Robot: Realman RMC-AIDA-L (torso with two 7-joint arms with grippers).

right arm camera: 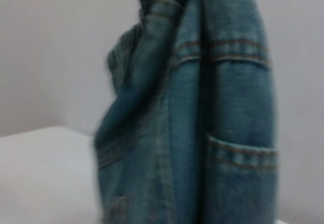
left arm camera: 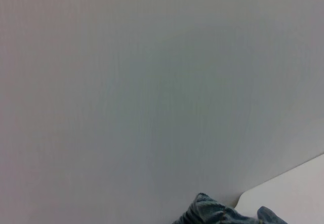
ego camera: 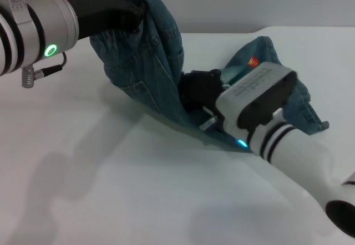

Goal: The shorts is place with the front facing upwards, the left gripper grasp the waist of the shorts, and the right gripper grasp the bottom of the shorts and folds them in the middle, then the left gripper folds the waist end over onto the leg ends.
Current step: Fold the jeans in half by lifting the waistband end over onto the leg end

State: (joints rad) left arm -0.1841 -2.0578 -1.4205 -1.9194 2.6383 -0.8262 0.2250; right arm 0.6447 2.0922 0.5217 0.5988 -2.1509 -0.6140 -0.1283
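- We saw the left gripper raised at the far left of the scene, clamped onto the waist of the shorts, which it held up clear of the table.
- From that grip the denim hung down in a bunched fold, with a stitched pocket facing us, and sloped to the right toward the table surface.
- We found the right gripper low in the middle of the scene, pushed into the denim where the hanging part met the part lying flat; we could not tell whether its fingers were wide or narrow, since cloth and the wrist body hid them.
- The rest of the shorts lay on the table behind and to the right of the right arm, with a small red-orange mark showing on the cloth at the far side.
- In the left wrist view only a crumpled edge of denim showed, beside a corner of the white table.
- In the right wrist view the hanging shorts filled the middle of the frame, with orange double stitching and a pocket visible.
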